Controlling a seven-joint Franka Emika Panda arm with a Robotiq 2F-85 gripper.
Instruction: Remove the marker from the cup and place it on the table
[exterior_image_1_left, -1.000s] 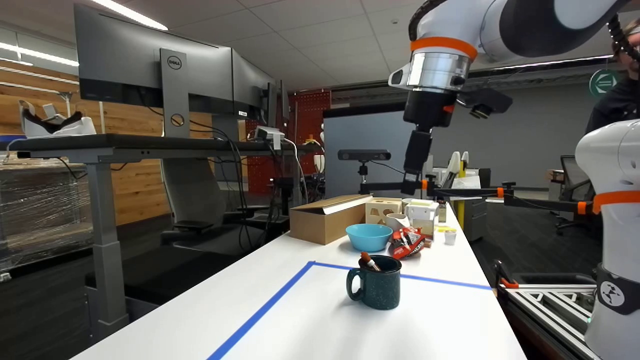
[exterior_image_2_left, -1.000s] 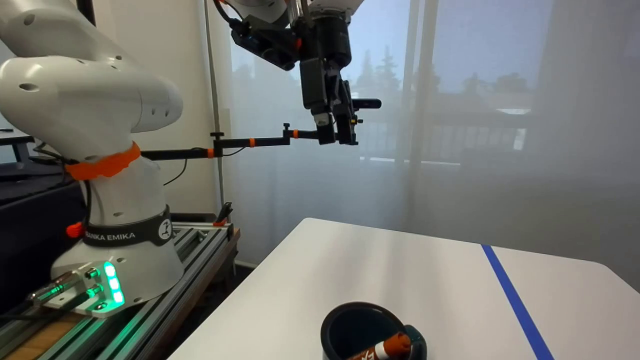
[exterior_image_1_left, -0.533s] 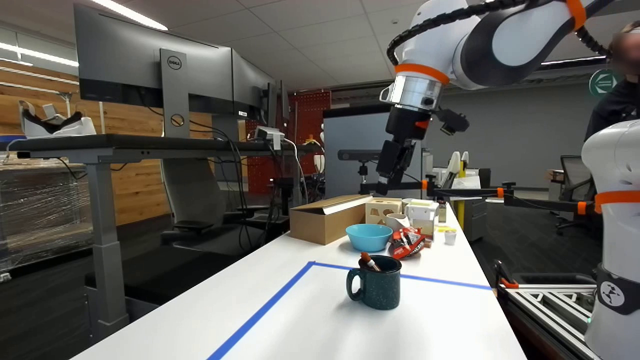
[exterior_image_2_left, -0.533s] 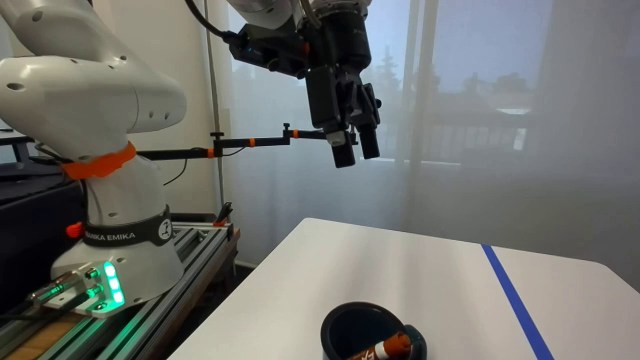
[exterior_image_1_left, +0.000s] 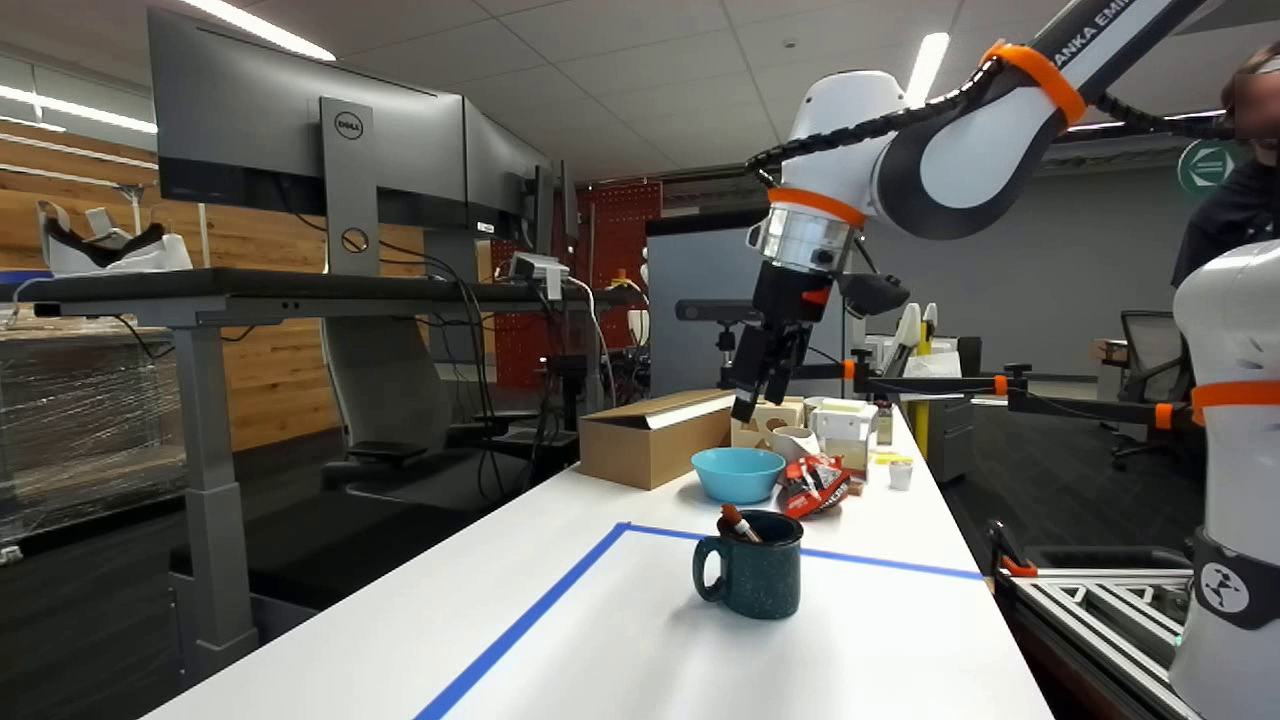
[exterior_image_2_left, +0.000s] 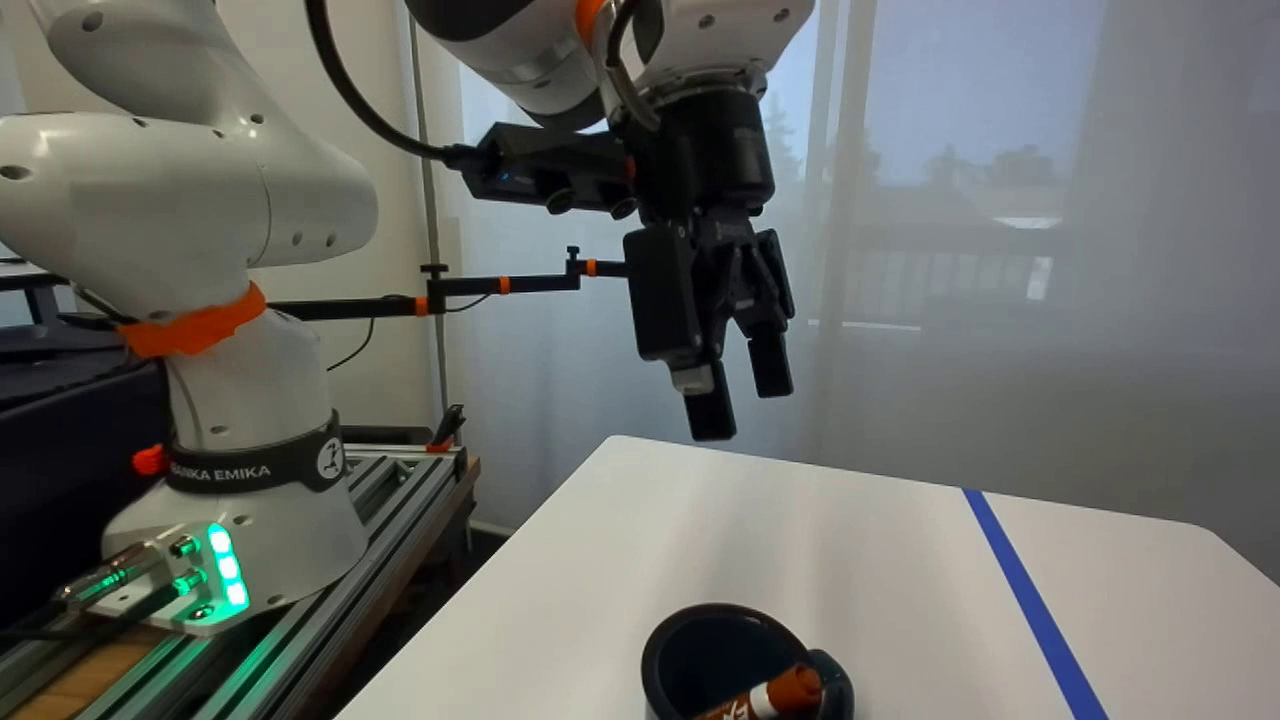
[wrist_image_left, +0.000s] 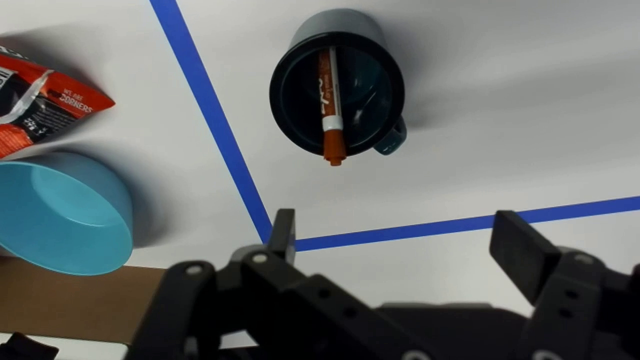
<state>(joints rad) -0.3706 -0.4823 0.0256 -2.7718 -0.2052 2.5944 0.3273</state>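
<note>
You are holding the end effector (exterior_image_2_left: 743, 415) above the worktop (exterior_image_1_left: 880, 650), its jaws standing well apart. The marker (wrist_image_left: 328, 87) is leaning inside the cup (exterior_image_1_left: 757, 577), its capped end poking out, and the cup is standing upright near the blue tape (wrist_image_left: 218, 125).

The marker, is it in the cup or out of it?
Mostly in: the wrist view shows the marker leaning inside the cup, its cap jutting past the rim.

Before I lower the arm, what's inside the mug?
The marker leans inside the mug, its orange end sticking out. The mug hides its lower end, and anything beneath the marker is covered. No other object shows inside.
</note>
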